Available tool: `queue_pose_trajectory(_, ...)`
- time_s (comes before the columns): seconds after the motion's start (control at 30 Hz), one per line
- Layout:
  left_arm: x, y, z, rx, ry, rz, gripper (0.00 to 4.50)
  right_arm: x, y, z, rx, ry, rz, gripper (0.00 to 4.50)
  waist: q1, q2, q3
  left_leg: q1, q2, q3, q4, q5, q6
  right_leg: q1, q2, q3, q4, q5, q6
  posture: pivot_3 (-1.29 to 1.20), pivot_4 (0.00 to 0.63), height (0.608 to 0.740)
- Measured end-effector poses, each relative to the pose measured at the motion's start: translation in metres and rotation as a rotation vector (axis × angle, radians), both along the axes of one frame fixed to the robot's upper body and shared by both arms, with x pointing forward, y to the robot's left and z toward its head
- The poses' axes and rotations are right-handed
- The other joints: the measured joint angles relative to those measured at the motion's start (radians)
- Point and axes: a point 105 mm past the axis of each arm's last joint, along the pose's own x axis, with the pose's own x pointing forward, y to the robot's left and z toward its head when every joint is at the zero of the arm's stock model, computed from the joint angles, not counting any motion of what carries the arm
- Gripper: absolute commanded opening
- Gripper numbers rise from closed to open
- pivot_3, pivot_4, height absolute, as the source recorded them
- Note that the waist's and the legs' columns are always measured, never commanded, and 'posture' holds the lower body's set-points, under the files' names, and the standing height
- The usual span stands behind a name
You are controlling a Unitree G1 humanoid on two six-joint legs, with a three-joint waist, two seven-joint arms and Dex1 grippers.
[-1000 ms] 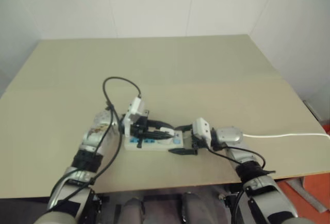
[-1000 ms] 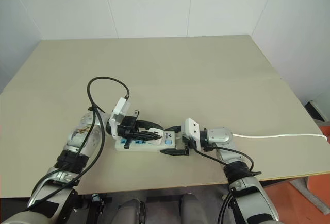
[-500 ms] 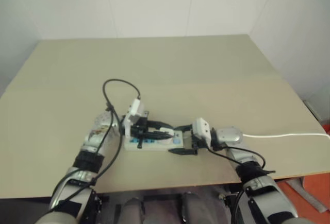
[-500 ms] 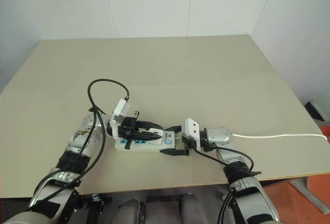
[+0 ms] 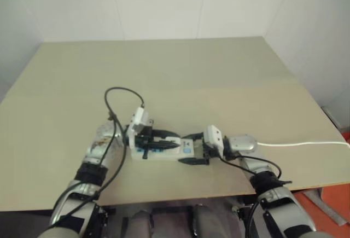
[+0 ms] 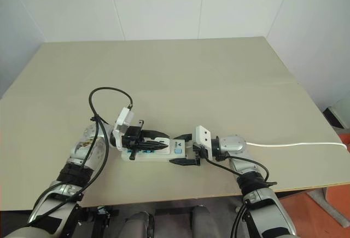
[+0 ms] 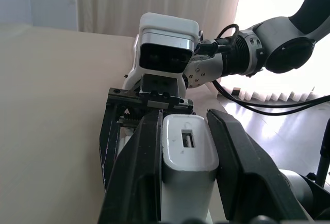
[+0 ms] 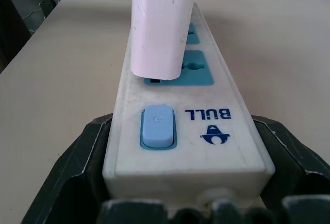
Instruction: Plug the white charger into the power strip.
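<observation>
White charger (image 7: 186,152), rounded, clamped in left pincer (image 7: 185,183); right pincer (image 8: 180,193) clasping power strip (image 8: 206,126).

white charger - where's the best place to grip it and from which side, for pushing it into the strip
Judging by its pose, grip the white charger across its two flat side walls near the top, as the left gripper does, coming along the power strip from its outlet end. That leaves the bottom free over the blue outlet, and the right gripper braces the switch end.

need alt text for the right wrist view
The white charger stands over the blue outlet nearest the switch on the power strip, its lower edge just above the face. The right gripper jaws clasp the strip's switch end, on a tan table.
</observation>
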Motion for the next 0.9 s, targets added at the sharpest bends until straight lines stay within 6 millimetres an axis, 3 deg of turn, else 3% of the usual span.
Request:
queue_pose_trajectory(0.37, -0.0025, -0.0005, -0.0024, 0.047, -0.103, -0.017, 1.05, 0.0002, -0.0002, -0.0014, -0.007, 0.001, -0.006, 3.42, 0.001, 0.0, 0.0, 0.007, 0.0, 0.001, -0.004, 0.0, 0.0, 0.006, 0.0, 0.0, -0.002, 0.0, 0.0, 0.0, 0.15, 0.74)
queue_pose_trajectory(0.9, -0.0045, 0.0, -0.0087, 0.081, -0.101, 0.051, 1.05, 0.0001, -0.0005, -0.0036, -0.011, 0.005, -0.016, 3.42, 0.004, 0.001, -0.002, 0.015, 0.001, 0.001, -0.01, 0.0, 0.0, 0.014, 0.0, 0.0, -0.007, 0.0, 0.0, 0.0, 0.15, 0.74)
